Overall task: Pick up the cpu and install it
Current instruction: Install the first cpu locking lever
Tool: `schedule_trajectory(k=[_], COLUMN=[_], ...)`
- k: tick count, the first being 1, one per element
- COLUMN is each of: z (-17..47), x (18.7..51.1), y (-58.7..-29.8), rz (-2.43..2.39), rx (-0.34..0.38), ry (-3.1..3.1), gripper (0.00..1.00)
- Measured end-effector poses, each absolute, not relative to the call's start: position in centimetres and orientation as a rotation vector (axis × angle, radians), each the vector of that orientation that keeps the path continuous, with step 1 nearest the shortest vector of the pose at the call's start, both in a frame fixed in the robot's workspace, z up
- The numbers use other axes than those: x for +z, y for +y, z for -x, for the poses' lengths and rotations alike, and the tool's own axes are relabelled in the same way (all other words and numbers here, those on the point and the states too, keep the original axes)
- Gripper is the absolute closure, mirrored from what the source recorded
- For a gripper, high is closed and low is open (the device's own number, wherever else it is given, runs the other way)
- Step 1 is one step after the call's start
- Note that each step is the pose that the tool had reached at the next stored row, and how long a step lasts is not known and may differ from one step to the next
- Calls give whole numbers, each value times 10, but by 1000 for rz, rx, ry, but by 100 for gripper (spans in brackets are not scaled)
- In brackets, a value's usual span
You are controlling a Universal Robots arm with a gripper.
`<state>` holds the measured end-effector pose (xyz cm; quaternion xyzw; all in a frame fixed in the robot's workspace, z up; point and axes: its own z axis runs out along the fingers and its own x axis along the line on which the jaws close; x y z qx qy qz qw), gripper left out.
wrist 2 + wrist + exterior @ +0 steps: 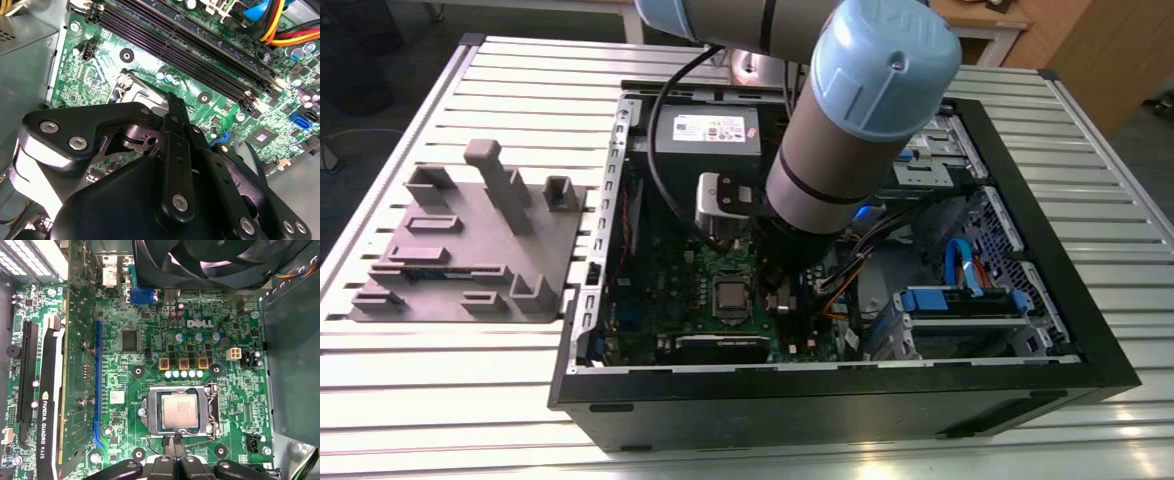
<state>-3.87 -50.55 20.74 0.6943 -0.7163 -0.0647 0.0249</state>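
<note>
The cpu sits flat inside its socket on the green motherboard, its silver-grey top facing up within the metal socket frame; in the exterior view it shows as a small grey square low on the board. Around it, the black computer case lies open on its side on a slatted metal table, with a grey fixture block on the exterior view's left. The arm reaches steeply down into the case, its blue-capped joint uppermost and the wrist pointing at the board. The gripper hovers just beside the socket's edge, close above the board, its 2 thin fingertips pressed together with nothing between them. In the second wrist view the fingers rise as 1 narrow closed blade over the board, near the black memory slots.
</note>
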Motion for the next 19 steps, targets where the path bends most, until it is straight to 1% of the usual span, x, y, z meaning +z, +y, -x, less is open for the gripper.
schedule_trajectory(k=[19], z=[39], x=[194], y=[-509], rz=[-2162], rx=[-159], ry=[-2169], gripper=[90])
